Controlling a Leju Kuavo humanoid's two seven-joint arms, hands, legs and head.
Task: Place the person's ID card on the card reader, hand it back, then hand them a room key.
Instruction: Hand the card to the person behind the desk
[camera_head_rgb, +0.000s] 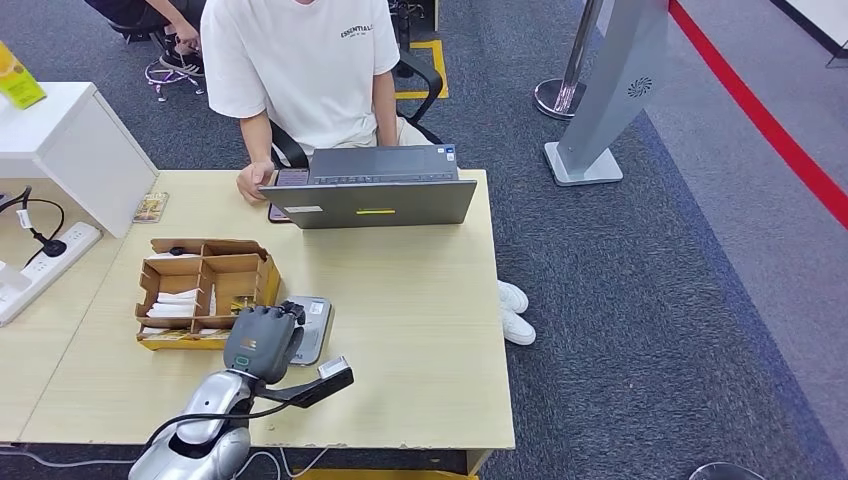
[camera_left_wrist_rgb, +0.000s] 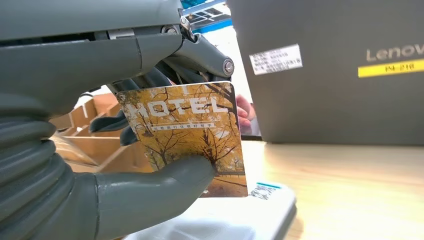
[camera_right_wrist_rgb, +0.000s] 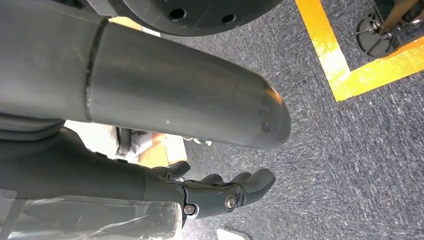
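holding the room key, ready for the last handover

desk (camera_head_rgb: 420, 300), then laptop (camera_head_rgb: 375, 190) at twelve o'clock with the person (camera_head_rgb: 300, 60) behind it; card reader (camera_head_rgb: 312, 325) lies under the left hand (camera_head_rgb: 262, 340), which pinches the hotel key card (camera_left_wrist_rgb: 192, 145) upright. next, i judge: reach toward twelve. right hand (camera_right_wrist_rgb: 220, 192) hangs over the floor, fingers loosely curled, holding nothing.

Pale wooden table (camera_head_rgb: 420, 330) carrying a grey laptop (camera_head_rgb: 375, 190), a phone (camera_head_rgb: 288, 185), a compartmented cardboard box (camera_head_rgb: 205, 290), a grey card reader (camera_head_rgb: 312, 325) just beside it.
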